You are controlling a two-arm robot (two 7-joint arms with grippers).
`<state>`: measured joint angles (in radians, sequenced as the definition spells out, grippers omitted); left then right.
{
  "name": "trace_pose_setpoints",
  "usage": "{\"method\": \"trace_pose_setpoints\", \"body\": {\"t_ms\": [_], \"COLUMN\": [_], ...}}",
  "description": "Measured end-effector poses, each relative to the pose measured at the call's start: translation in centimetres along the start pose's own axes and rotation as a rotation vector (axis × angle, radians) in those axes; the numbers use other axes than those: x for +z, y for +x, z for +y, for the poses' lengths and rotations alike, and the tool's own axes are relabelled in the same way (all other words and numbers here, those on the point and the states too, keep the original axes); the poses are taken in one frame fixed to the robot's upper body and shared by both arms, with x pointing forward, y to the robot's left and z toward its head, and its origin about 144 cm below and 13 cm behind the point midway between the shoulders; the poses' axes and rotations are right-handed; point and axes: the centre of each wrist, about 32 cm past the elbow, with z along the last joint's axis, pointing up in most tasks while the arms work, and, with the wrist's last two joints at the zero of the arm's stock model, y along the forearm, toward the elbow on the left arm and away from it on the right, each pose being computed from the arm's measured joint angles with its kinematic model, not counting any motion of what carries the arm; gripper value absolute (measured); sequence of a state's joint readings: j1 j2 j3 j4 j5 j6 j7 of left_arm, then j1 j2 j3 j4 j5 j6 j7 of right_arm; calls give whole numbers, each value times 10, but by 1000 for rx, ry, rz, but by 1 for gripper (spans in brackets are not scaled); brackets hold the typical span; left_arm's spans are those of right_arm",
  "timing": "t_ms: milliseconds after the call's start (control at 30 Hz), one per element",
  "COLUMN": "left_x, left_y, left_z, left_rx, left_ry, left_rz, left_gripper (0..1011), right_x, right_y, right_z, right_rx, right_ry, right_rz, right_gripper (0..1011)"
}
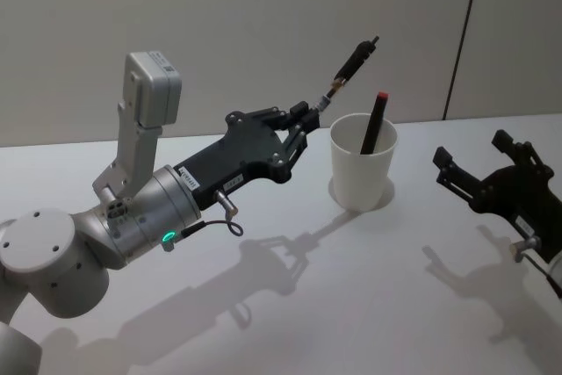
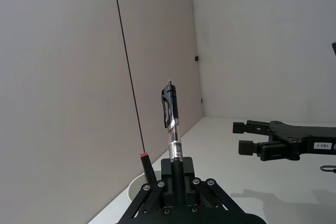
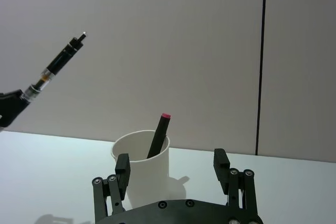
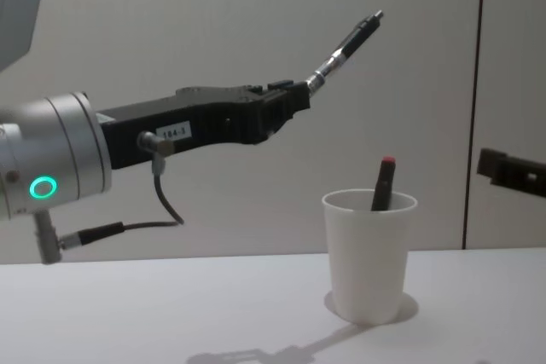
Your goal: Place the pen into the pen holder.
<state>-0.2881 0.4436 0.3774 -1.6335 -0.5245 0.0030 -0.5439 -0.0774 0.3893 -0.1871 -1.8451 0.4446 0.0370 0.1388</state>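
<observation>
My left gripper (image 1: 307, 116) is shut on the lower end of a black and clear pen (image 1: 351, 66), held in the air to the upper left of the pen holder (image 1: 362, 173). The pen slants up and over toward the cup; in the chest view the pen (image 4: 345, 44) rides well above the rim. The pen holder is a white paper cup standing upright, with a black red-capped pen (image 1: 373, 125) leaning inside it. My right gripper (image 1: 471, 151) hovers open to the right of the cup with nothing in it; its wrist view looks over the cup (image 3: 149, 177).
The white table (image 1: 351, 305) spreads around the cup, with shadows of both arms on it. A plain wall with a dark vertical seam (image 3: 260, 61) stands close behind the cup.
</observation>
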Motion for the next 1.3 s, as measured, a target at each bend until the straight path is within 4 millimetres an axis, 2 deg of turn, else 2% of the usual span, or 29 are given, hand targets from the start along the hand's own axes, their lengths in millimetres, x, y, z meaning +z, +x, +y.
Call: {"method": "trace_pose_setpoints", "body": {"t_ms": [667, 1300], "left_x": [0, 0], "left_y": [0, 0], "left_z": [-1, -1], "left_rx": [-2, -2], "left_ry": [0, 0], "left_rz": [0, 0], "left_gripper": [115, 115], "right_x": [13, 23], "right_y": [-2, -1], "right_z": [-9, 8], "right_rx": [60, 147], "right_ry": [46, 73], "right_rz": [228, 372], "right_gripper": [1001, 1001]}}
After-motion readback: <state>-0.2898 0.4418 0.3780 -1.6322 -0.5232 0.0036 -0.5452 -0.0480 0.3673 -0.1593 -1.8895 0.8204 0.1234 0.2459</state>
